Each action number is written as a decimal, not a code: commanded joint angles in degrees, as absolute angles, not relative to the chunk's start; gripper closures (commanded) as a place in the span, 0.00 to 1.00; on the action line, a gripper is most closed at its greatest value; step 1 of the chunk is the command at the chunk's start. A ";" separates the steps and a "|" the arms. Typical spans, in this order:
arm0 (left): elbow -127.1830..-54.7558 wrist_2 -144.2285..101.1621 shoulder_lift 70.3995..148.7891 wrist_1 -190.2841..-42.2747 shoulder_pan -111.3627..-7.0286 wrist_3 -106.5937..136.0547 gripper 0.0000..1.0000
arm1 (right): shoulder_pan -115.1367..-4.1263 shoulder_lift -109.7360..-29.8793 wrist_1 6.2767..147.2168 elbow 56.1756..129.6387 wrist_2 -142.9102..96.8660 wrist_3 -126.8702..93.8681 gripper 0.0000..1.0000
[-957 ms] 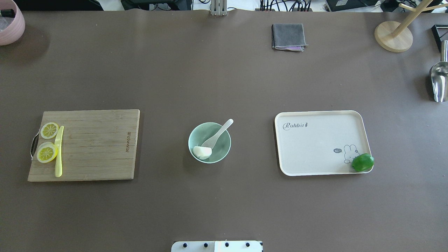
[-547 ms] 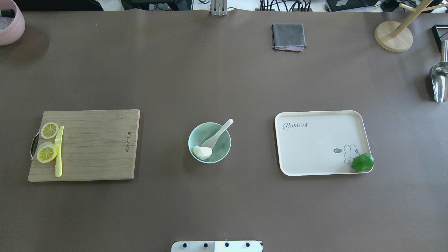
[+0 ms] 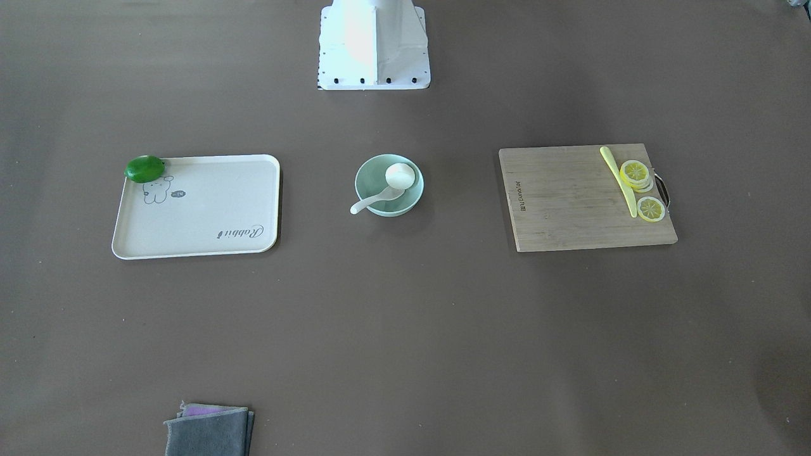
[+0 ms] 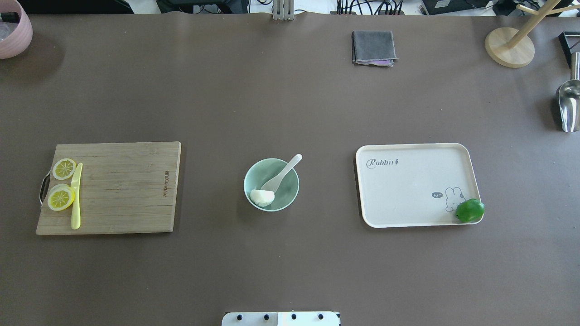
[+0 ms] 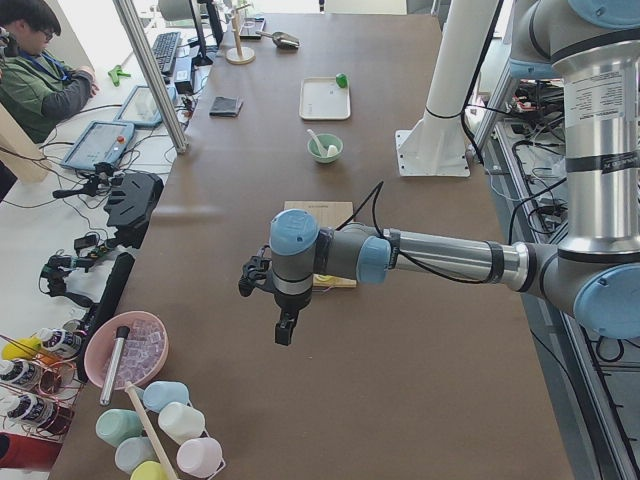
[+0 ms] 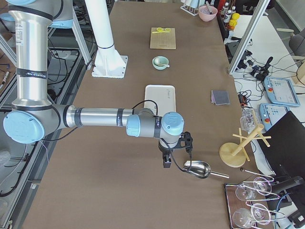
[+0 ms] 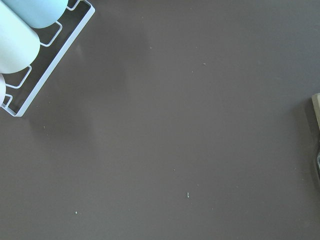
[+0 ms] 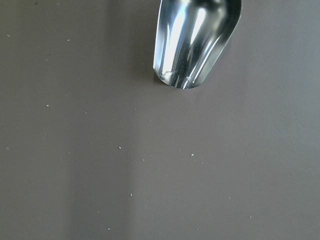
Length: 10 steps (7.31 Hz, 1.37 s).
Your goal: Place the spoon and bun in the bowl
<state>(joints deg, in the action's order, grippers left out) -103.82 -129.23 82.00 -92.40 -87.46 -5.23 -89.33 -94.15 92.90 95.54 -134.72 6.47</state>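
Observation:
The mint-green bowl (image 4: 289, 189) stands at the table's middle, also in the front view (image 3: 372, 178). The white bun (image 4: 262, 196) lies inside it at the near rim. The white spoon (image 4: 283, 172) rests in the bowl with its handle over the far right rim. Both also show in the front view: the bun (image 3: 400, 175) and the spoon (image 3: 370, 201). Neither arm is in the overhead view. My left gripper (image 5: 285, 328) hangs over bare table far off to the left. My right gripper (image 6: 166, 161) hangs far off to the right beside a metal scoop. I cannot tell whether either is open or shut.
A wooden cutting board (image 4: 118, 188) with lemon slices (image 4: 61, 198) and a yellow knife (image 4: 76, 197) lies left. A cream tray (image 4: 408, 185) with a green lime (image 4: 470, 210) lies right. A grey cloth (image 4: 373, 47), wooden stand (image 4: 509, 45), metal scoop (image 4: 568, 104) and pink bowl (image 4: 13, 29) sit around the edges.

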 commanded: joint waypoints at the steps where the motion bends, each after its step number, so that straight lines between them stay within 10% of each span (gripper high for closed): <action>1: -103.80 -129.29 81.91 -92.55 -87.45 -5.27 0.01 | -89.21 -94.13 92.90 95.71 -134.82 6.59 0.00; 10: -103.71 -129.29 81.83 -92.46 -87.36 -5.27 0.02 | -86.49 -94.39 92.81 95.54 -134.74 6.86 0.00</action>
